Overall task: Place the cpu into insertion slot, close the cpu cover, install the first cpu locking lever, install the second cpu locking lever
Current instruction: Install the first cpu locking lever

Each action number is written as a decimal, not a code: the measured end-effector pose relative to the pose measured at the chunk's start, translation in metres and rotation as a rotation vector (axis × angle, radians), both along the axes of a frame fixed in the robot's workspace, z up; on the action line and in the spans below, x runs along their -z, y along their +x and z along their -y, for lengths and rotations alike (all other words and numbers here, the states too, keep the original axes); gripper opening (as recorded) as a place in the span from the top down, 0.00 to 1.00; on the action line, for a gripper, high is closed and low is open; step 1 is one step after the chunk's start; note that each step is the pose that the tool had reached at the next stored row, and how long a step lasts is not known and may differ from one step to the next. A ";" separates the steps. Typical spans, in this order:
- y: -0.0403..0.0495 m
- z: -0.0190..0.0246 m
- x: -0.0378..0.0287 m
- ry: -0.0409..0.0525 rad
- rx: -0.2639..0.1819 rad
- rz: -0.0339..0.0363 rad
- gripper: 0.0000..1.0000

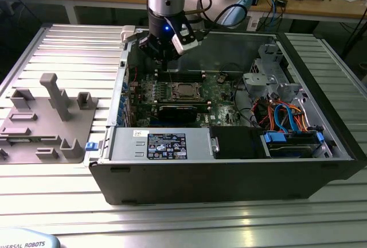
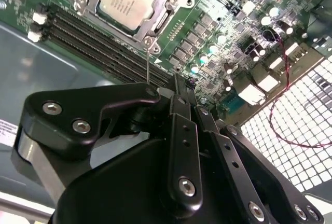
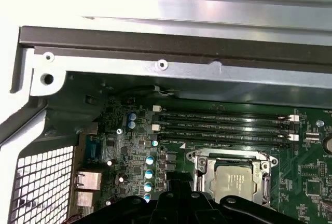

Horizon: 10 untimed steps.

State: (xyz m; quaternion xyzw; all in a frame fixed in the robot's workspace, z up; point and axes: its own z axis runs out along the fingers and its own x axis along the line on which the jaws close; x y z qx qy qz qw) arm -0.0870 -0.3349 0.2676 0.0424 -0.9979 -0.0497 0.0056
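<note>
The cpu, a silver-grey square chip, lies in the insertion slot on the green board. The cpu cover, a silvery frame, lies flat around it; both wrist views show it, with the cpu inside the frame. A thin metal locking lever stands up from the socket's corner and runs behind my gripper's dark knuckle. My gripper hangs over the board beside the socket, toward the exterior view's left, fingers together, and I see nothing pinched between the tips.
Long black memory slots run beside the socket. The open computer case has a rear wall with a perforated grille, a power supply at the front and drive bays with cables at the exterior view's right. A grey fixture tray sits outside.
</note>
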 end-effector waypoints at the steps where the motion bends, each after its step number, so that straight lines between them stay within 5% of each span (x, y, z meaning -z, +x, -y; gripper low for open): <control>1: 0.0000 -0.0027 0.0004 0.0000 -0.008 0.0000 0.89; 5: -0.0001 -0.0116 0.0020 0.0019 -0.011 0.0001 0.89; 10: 0.0012 -0.0132 0.0044 0.0042 -0.010 0.0001 0.89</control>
